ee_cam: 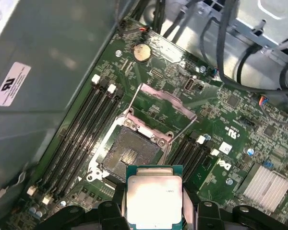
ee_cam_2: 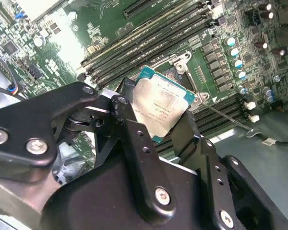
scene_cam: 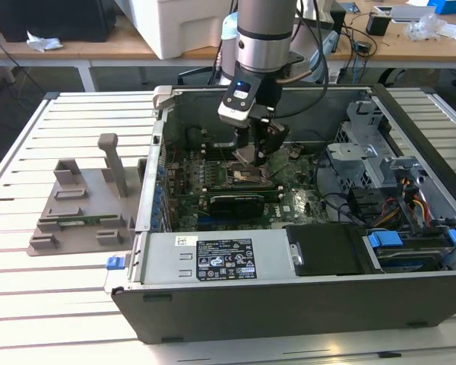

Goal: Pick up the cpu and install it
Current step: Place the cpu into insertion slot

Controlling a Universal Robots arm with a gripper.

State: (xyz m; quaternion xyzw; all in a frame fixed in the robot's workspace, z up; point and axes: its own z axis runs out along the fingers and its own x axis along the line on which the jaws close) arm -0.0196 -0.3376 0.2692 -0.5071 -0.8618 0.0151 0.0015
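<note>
The cpu (ee_cam: 153,196) is a small square chip with a silver top and a pale green rim. My gripper (ee_cam: 153,208) is shut on it, one black finger (ee_cam_2: 129,129) on each of two opposite edges. In the first wrist view the open cpu socket (ee_cam: 129,151) lies just beyond the chip, its metal load plate (ee_cam: 163,103) swung up. In the exterior view the gripper (scene_cam: 251,152) hangs inside the open computer case (scene_cam: 289,304), a little above the socket (scene_cam: 247,176) on the green motherboard. In the second wrist view the cpu (ee_cam_2: 161,108) is tilted over the socket frame.
Black memory slots (ee_cam: 81,129) flank the socket on both sides. A black graphics card (scene_cam: 239,201) lies just in front of the socket. Drive bays and cables (scene_cam: 395,243) crowd the case at the exterior view's right. A grey parts fixture (scene_cam: 83,205) stands on the slatted table at the left.
</note>
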